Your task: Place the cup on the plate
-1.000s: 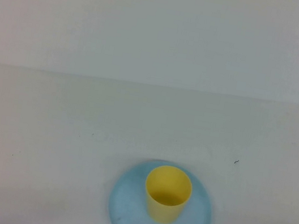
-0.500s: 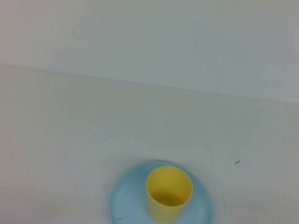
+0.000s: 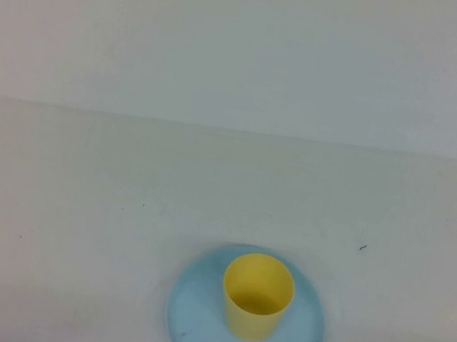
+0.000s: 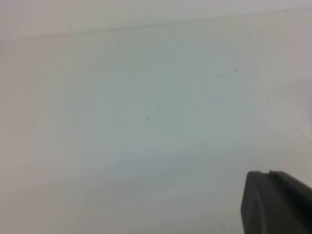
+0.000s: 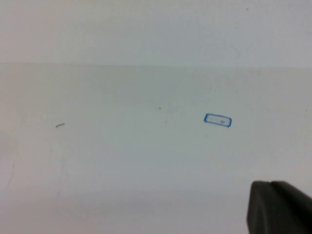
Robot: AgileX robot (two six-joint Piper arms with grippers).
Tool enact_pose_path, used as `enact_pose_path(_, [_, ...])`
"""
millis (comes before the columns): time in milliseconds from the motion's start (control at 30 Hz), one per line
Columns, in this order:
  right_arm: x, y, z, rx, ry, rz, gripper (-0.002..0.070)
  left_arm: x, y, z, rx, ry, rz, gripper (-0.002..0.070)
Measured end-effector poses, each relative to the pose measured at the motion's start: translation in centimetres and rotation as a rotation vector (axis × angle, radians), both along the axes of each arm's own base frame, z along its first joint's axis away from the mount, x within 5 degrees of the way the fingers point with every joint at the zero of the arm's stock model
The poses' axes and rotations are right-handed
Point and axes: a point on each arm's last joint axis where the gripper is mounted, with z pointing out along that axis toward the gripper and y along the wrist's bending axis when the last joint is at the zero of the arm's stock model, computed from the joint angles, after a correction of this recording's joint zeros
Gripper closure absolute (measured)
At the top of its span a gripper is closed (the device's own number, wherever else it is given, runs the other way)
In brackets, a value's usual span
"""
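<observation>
Left gripper (image 4: pixel 278 202): one dark finger is seen at the 5 o'clock corner of the left wrist view, above bare white table (image 4: pixel 146 136); whether its jaws are apart or together cannot be told; it is absent from the high view. Right gripper (image 5: pixel 280 207): likewise only a dark finger at the 5 o'clock corner of the right wrist view, over bare table marked with a small blue rectangle (image 5: pixel 217 120); spacing of its jaws cannot be told; it is absent from the high view. Nothing is held by either so far as is shown. Cup (image 3: pixel 256 297): small, yellow, handleless, upright, mouth open; it is stood on the plate (image 3: pixel 194 323), slightly toward 12 o'clock of the plate's centre, at the 6 o'clock edge of the high view. Plate: light blue, round, shallow, lying flat on the table, partly cut off by the frame edge. Task is judged done as laid. Handling, judged: the cup is taken to be light, stiff and smooth-walled, hence somewhat slippery and easily tipped; a hold across the side wall below the rim would be suited, with gentle pressure.
</observation>
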Motion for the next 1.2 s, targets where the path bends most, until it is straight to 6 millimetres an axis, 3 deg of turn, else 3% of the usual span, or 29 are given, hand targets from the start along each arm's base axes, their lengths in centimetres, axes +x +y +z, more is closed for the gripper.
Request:
enact_pose_path(200, [-0.24, 0.08, -0.80, 0.007, 0.092, 0.008, 0.0675, 0.00, 0.00, 0.00, 0.000, 0.000, 0.000, 0.0675])
enact_pose_path(1200, [-0.27, -0.04, -0.90, 0.011, 0.104, -0.017, 0.0675, 0.00, 0.00, 0.00, 0.000, 0.000, 0.000, 0.0675])
